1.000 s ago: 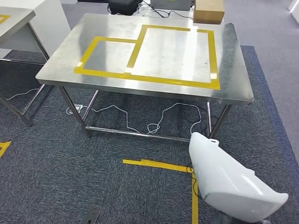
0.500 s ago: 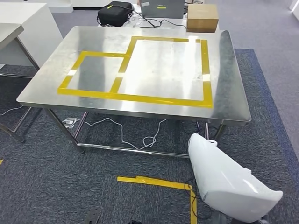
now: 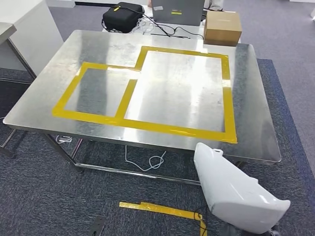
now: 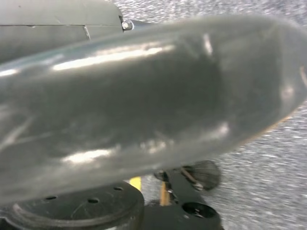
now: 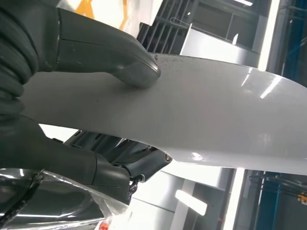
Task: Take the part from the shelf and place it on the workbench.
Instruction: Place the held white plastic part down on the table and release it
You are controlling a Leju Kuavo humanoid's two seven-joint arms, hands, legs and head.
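A large white curved part [image 3: 234, 196] hangs low at the right in the head view, just in front of the near right corner of the steel workbench [image 3: 252, 123]. In the right wrist view my right hand [image 5: 21, 72] grips the part [image 5: 203, 120], with the grey thumb [image 5: 108, 57] pressed on one face and the dark fingers [image 5: 65, 163] under the other. Yellow tape [image 3: 128, 96] marks a small and a large rectangle on the bench top. In the left wrist view a blurred grey glossy shape [image 4: 145, 105] crosses the picture, so how the left hand stands is unclear.
A cardboard box [image 3: 222, 27], a black bag [image 3: 122, 15] and a laptop [image 3: 178, 11] sit at the bench's far edge. A second table [image 3: 22, 34] stands at the left. Cables [image 3: 148, 162] lie under the bench, and yellow tape [image 3: 159, 209] marks the carpet in front.
The whole picture has shifted: the camera has come closer to the workbench, which now looks larger and nearer. The white part stays held at the lower right.
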